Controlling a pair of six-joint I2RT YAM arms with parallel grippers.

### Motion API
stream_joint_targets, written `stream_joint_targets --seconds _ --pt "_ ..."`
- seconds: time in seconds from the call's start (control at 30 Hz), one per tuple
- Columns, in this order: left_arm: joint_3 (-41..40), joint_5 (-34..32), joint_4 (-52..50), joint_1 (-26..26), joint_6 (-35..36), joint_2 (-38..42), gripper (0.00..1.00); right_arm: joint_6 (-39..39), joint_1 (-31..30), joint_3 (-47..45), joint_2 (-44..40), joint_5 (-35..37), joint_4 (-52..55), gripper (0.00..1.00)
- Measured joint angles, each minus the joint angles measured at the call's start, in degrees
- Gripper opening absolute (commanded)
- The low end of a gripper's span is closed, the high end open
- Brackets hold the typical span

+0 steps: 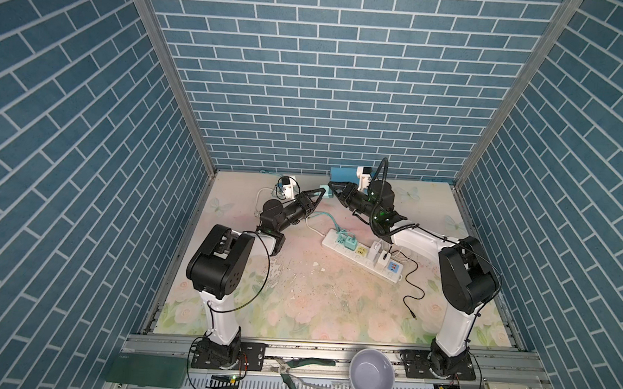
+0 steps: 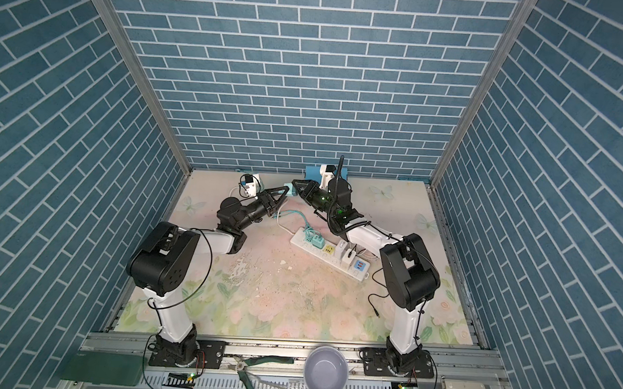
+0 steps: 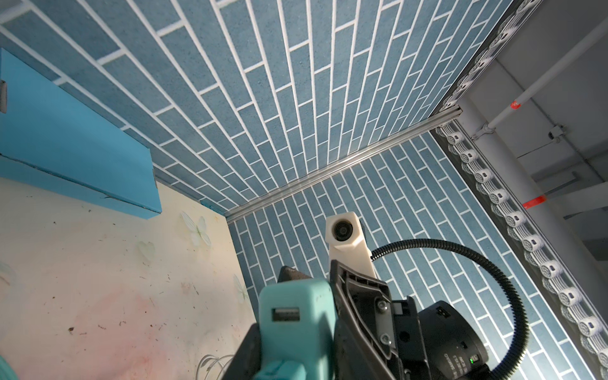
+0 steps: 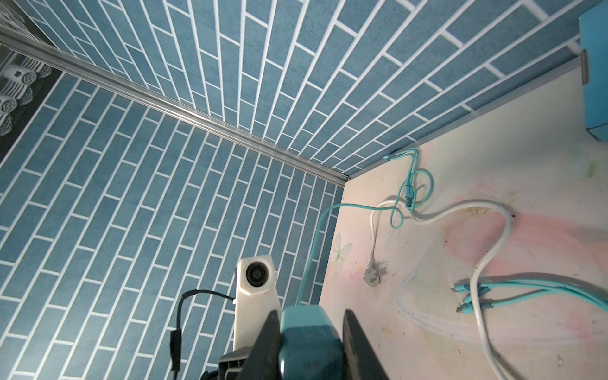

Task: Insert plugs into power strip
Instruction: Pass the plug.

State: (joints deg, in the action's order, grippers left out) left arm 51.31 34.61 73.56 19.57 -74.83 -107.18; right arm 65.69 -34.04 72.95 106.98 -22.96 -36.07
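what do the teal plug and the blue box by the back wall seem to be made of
The teal plug looks like moulded plastic with a satin finish: rounded corners, even colour, soft highlights. The blue box looks like painted board or card, matte: flat unshiny faces, crisp edges, a thin crack along one edge; which of the two is unclear.

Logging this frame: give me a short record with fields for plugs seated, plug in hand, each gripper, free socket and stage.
seated in power strip: seated teal plug, white plugs, two of them side by side
in the air: held teal plug, over the table's far side near the blue box
right gripper: shut on the held teal plug
left gripper: closed on the same plug from the opposite side
free socket: yellow face
stage: three plugs in, fourth looks mid-handover
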Motion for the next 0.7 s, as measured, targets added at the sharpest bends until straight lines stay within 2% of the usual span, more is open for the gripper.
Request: stream_joint_targets --seconds 0.13,0.23,0.33,0.4,0.6,0.7 --pt "1.33 0.61 -1.73 0.11 0.13 -0.02 0.2 0.04 0.46 0.0 0.0 -0.52 -0.57 0.07" --pt "2.27 1.53 -3.63 0.11 0.46 -0.02 0.16 -0.04 0.98 0.09 0.0 -1.33 -0.04 0.15" --pt "2.51 2.47 -5.99 0.11 0.94 0.31 0.16 -0.13 1.36 0.11 0.0 -2.4 1.11 0.29" --pt "2.51 2.91 -7.72 0.11 1.53 0.81 0.16 -0.17 1.53 0.13 0.0 -3.06 1.95 0.31" --pt "2.45 5.62 -12.72 1.05 5.97 2.86 0.14 -2.43 1.01 0.42 0.15 -5.99 4.76 0.62" --pt "2.34 6.51 -16.09 1.73 8.35 4.37 0.14 -3.19 0.85 0.42 0.15 -7.15 5.2 0.6"
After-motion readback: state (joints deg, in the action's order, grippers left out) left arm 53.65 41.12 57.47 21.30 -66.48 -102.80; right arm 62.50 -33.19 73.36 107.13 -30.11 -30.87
